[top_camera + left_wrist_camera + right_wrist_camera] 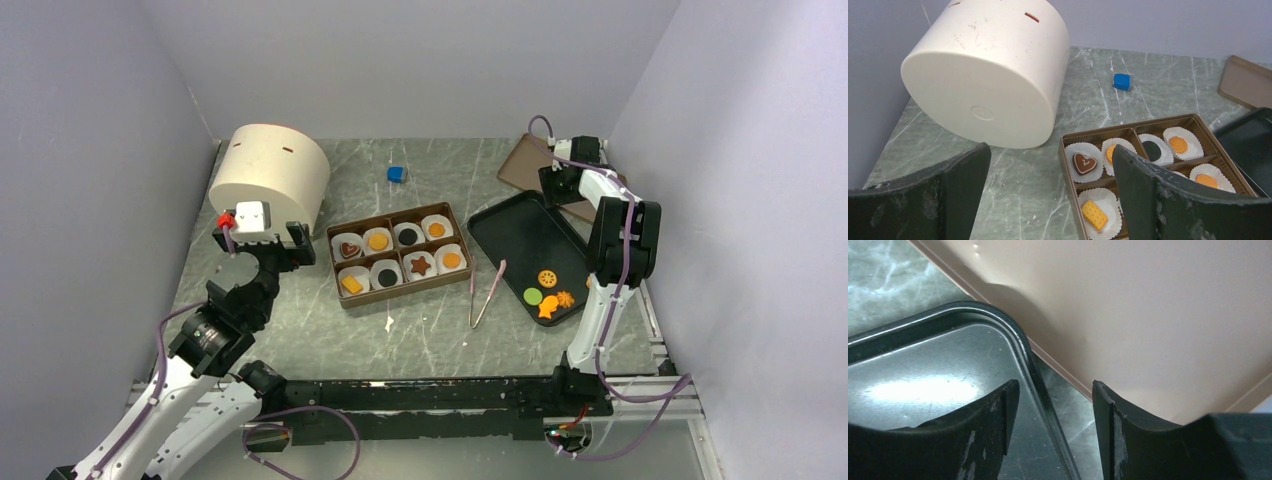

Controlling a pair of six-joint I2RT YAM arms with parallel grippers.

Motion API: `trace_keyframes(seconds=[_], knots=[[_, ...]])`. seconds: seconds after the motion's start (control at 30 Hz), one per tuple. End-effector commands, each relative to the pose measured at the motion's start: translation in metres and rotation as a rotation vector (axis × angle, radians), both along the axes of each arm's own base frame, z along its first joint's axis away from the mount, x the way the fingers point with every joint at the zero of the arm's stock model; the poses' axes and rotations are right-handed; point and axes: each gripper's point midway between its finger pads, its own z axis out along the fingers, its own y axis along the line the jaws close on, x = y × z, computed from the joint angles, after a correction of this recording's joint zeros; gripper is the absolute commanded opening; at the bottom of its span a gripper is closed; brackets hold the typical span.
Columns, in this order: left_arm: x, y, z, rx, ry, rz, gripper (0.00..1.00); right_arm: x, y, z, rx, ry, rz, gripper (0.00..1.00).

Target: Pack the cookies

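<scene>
A brown box (343, 278) holds white paper cups with cookies: a heart (349, 250), a star (421, 265), an orange square (351, 284), black and orange rounds. More cookies lie on the black tray (520, 240): an orange round (547, 278), a green round (533, 296) and an orange fish (547, 309). My left gripper (262, 245) is open and empty, left of the box; the wrist view shows the heart (1084, 163) between its fingers (1148, 200). My right gripper (1055, 405) is open and empty, straddling the tray's far rim (1023, 350) beside the brown lid (1148, 315).
A large white cylinder (270, 175) lies on its side at the back left. A small blue cube (397, 174) sits behind the box. Tongs (487, 293) lie between box and tray. The brown lid (525, 160) lies at the back right. Walls close in on three sides.
</scene>
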Motion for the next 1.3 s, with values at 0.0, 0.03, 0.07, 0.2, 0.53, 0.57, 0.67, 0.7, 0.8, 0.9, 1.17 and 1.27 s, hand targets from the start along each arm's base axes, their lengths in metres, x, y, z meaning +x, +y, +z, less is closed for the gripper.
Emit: trace_keyframes(seconds=[0.0,0.03,0.07,0.2,0.53,0.57,0.67,0.7,0.8,0.9,1.17,1.27], knots=[[0.003,0.001,0.008,0.001,-0.031,0.010,0.96,0.011,0.013,0.028,0.072,-0.065,0.035,0.59],[0.003,0.000,0.008,0.000,-0.031,0.007,0.96,0.008,0.014,0.025,0.079,-0.054,0.031,0.59],[0.003,-0.001,0.008,0.002,-0.031,0.003,0.96,0.006,0.016,0.022,0.086,-0.042,0.031,0.58],[0.002,0.000,0.008,-0.001,-0.032,0.004,0.96,-0.002,0.020,0.017,0.105,-0.019,0.035,0.57],[0.000,-0.001,0.011,-0.008,-0.041,-0.003,0.96,-0.016,0.045,0.010,0.196,0.056,0.099,0.53],[0.000,-0.001,0.011,-0.007,-0.041,-0.003,0.96,-0.019,0.049,0.010,0.203,0.070,0.104,0.52],[0.000,-0.002,0.011,-0.008,-0.042,-0.008,0.96,-0.025,0.062,0.017,0.227,0.079,0.138,0.51],[0.000,-0.002,0.011,-0.009,-0.042,-0.008,0.96,-0.026,0.068,0.020,0.229,0.078,0.154,0.51],[-0.001,-0.002,0.011,-0.009,-0.044,-0.008,0.96,-0.027,0.073,0.030,0.215,0.059,0.175,0.51],[-0.002,-0.003,0.012,-0.011,-0.046,-0.012,0.96,-0.017,0.062,0.040,0.160,0.014,0.146,0.51],[-0.001,-0.002,0.012,-0.006,-0.044,-0.009,0.96,0.017,0.033,0.057,0.005,-0.083,0.103,0.52],[-0.001,-0.002,0.011,-0.004,-0.041,-0.006,0.96,0.023,0.027,0.050,-0.021,-0.066,0.104,0.51]])
